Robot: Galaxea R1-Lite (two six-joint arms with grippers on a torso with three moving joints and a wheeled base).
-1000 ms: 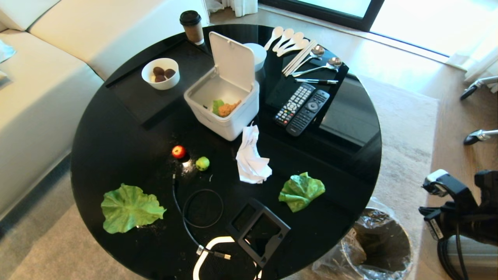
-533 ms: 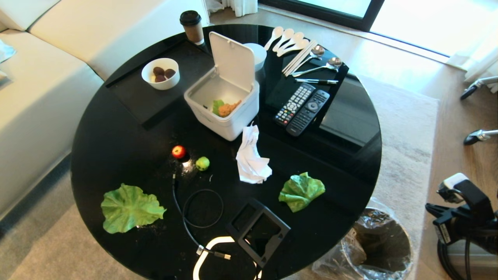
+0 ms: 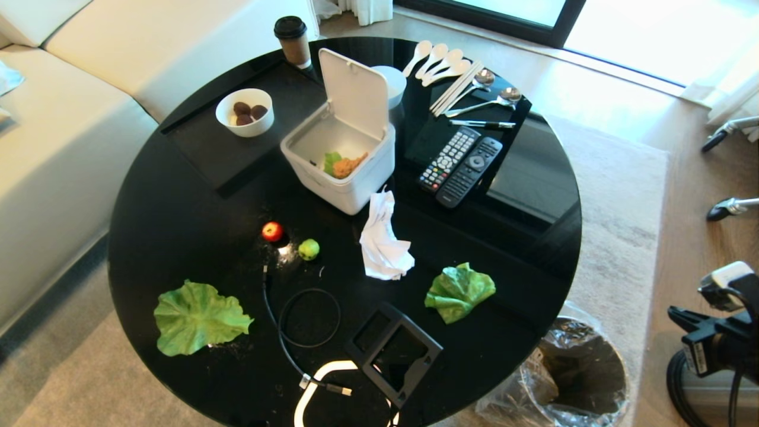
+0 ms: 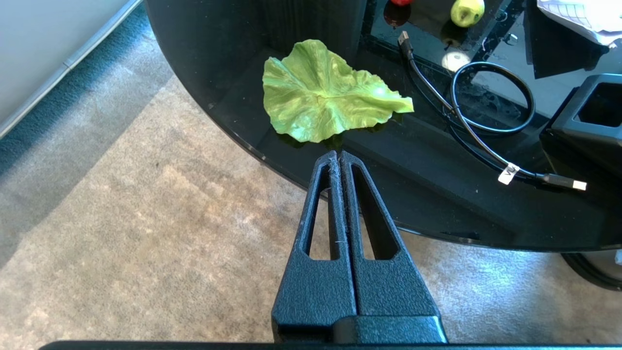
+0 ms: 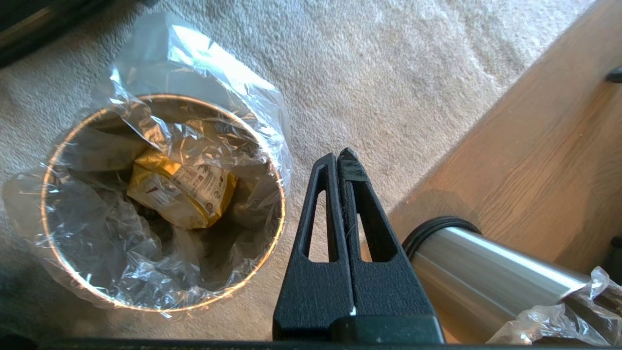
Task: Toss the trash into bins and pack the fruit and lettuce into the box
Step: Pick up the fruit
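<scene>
Shut tight and empty at the right pincer (image 5: 340, 155), tips pressed together above the carpet, holding nothing. Just beside those tips: the lined bin (image 5: 279, 194), with the gold snack wrapper (image 5: 182, 192) already lying at the bottom of its bag. Close on the pincer's other side: a second steel bin (image 5: 481, 272), seen from the side, contents hidden.

Looks like one piece of trash done and the paper tissue (image 3: 384, 243) next, well apart from the right pincer, up on the black table (image 3: 178, 196) just in front of the white box (image 3: 341, 190). To do it well: open wide before coming down, pinch the bunched middle and not a loose corner, lift straight clear of the box wall, then release only once over the bin mouth so nothing catches on the liner.

Likewise shut and empty at the left pincer (image 4: 338, 154), parked off the table edge, with one lettuce leaf (image 4: 323, 95) just ahead of its tips.

Inside the box, under its upright lid (image 3: 353, 92): only a green scrap and something orange-brown. Still out on the table, far from the right pincer: red apple (image 3: 272, 231), green apple (image 3: 308, 249), the other lettuce leaf (image 3: 459, 290)
</scene>
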